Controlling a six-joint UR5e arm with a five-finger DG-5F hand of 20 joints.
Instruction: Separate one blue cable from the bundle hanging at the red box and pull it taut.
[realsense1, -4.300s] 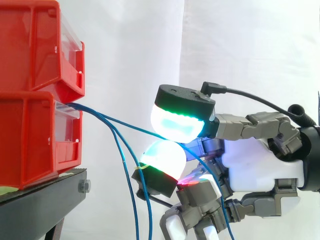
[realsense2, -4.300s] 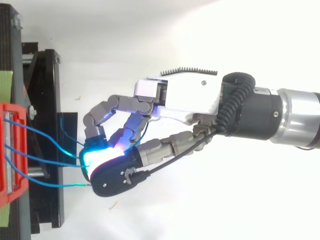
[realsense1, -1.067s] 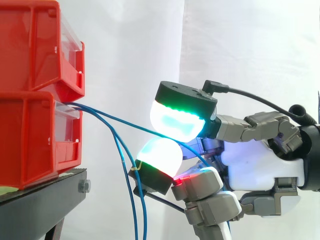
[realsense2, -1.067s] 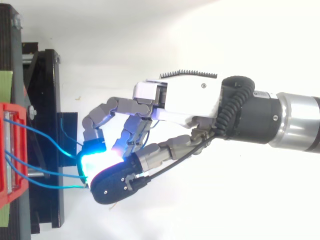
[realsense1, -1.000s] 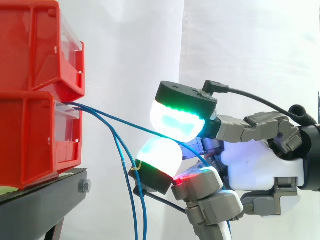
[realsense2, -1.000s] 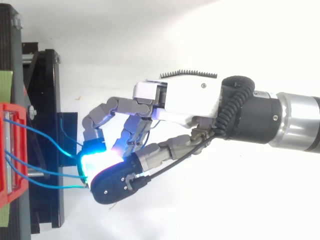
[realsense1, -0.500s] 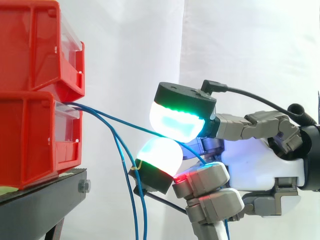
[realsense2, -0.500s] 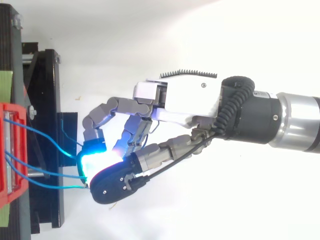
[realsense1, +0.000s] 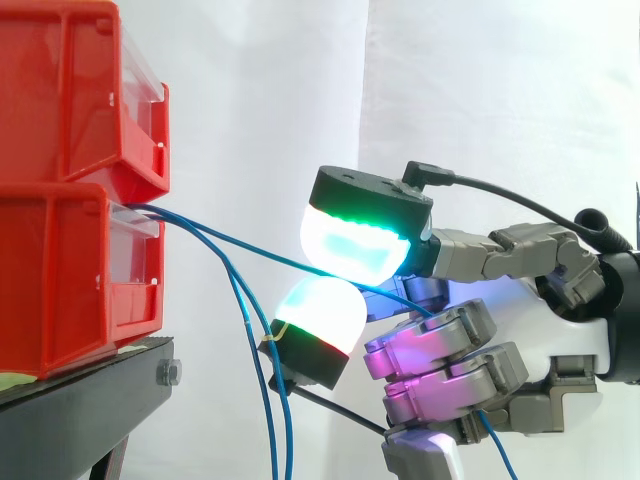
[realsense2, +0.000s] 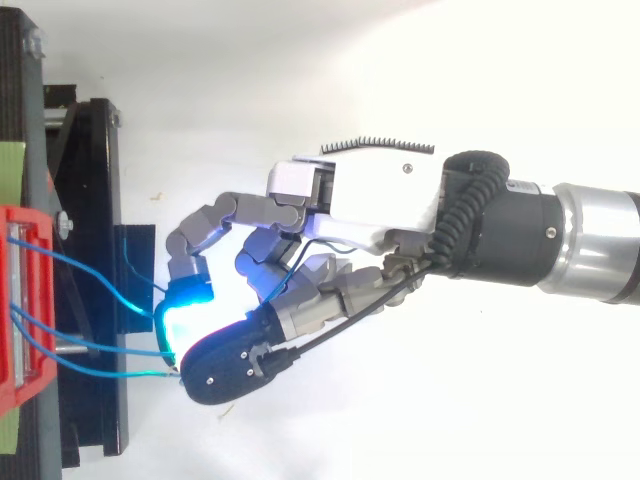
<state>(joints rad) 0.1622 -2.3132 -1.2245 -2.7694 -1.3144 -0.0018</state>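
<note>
Several thin blue cables (realsense1: 262, 385) come out of the lower red box (realsense1: 60, 280) at the left and hang down in front of it. One blue cable (realsense1: 235, 240) runs slanting from the box to my hand (realsense1: 572, 338) and passes between two glowing pads (realsense1: 350, 245), which pinch it. Behind the pads it runs on under the other curled, magenta-lit fingers (realsense1: 440, 360) and drops off at the lower right. In the top view the hand (realsense2: 360, 195) reaches left toward the box (realsense2: 20, 300), with the cables (realsense2: 90, 345) meeting its cyan pad.
A second red box (realsense1: 60, 90) is stacked on the lower one. Both rest on a black stand (realsense1: 80, 400), whose frame (realsense2: 90, 200) lies between box and hand. A white curtain hangs behind.
The lower fingers have curled up and in toward the palm, over the trailing cable, and now glow magenta. The two pinching pads and the arm have hardly moved.
</note>
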